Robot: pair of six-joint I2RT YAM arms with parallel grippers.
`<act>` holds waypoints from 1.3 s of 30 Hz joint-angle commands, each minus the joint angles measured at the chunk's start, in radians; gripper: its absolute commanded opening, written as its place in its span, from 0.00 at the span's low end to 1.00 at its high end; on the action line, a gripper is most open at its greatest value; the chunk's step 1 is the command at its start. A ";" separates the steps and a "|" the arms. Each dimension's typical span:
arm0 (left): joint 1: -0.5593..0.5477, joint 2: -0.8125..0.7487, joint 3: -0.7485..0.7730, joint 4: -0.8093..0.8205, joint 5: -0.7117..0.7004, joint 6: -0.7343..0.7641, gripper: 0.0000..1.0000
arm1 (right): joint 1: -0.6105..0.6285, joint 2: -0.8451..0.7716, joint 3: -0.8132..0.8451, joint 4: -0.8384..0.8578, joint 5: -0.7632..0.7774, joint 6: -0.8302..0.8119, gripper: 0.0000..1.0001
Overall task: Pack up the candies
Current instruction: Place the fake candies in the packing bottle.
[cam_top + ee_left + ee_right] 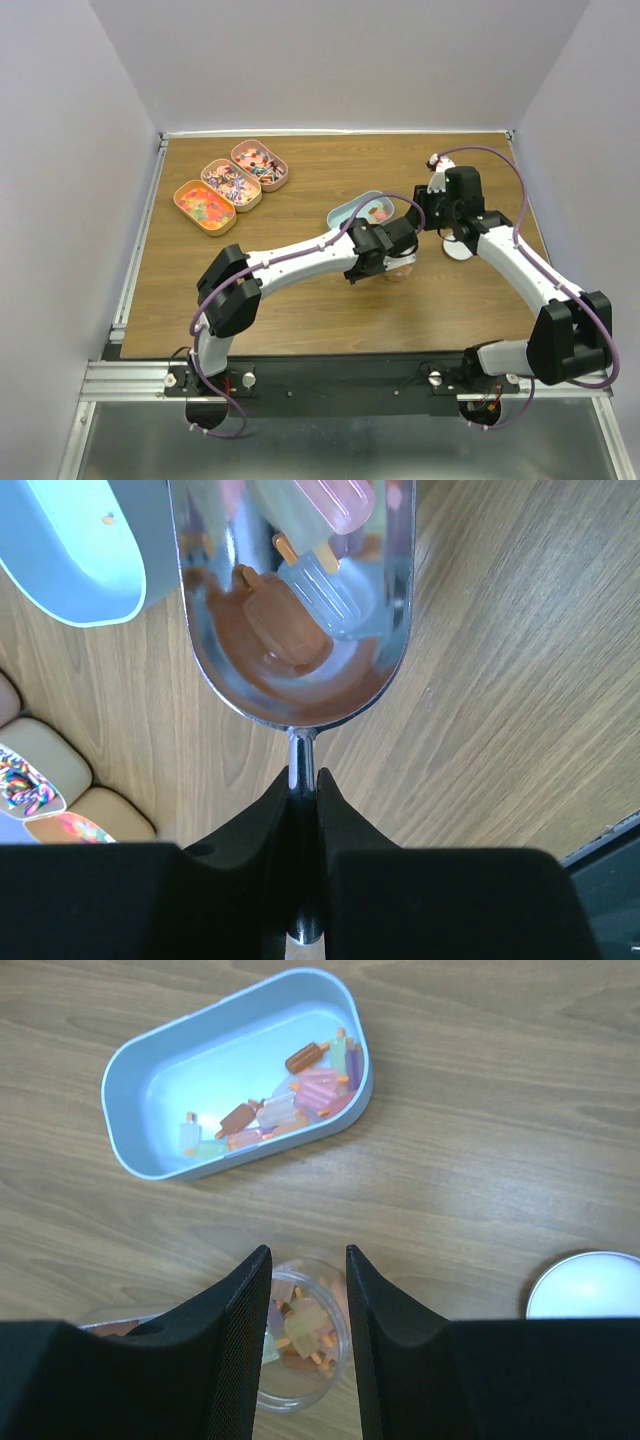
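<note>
Packing is judged partway done. A few candies (pixel 290 635) are carried in the scoop (pixel 345 695), whose handle is clamped in the left hand (pixel 303 780), jaws narrow. The scoop is held just beside the jar (pixel 300 1360) and is not yet tipped. The jar is not gripped by the right hand (pixel 307 1255), which hovers near it, partly open. The jar is seen part-filled. A small cluster is left at one end of the blue tin (pixel 150 1070). Three tins (pixel 232 185) at far left look full and untouched. The lid (pixel 590 1285) lies off, on the worktop (pixel 480 1160) right of the jar. Left to do: tipping, more scoops, likely lidding.
</note>
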 commanded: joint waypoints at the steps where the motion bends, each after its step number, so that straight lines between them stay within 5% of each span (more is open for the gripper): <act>1: -0.019 0.010 0.035 -0.036 -0.069 -0.020 0.00 | -0.002 -0.029 -0.040 0.008 -0.060 0.025 0.43; 39: -0.140 0.073 0.060 -0.067 -0.368 -0.024 0.00 | -0.004 -0.036 -0.066 0.028 -0.059 0.036 0.43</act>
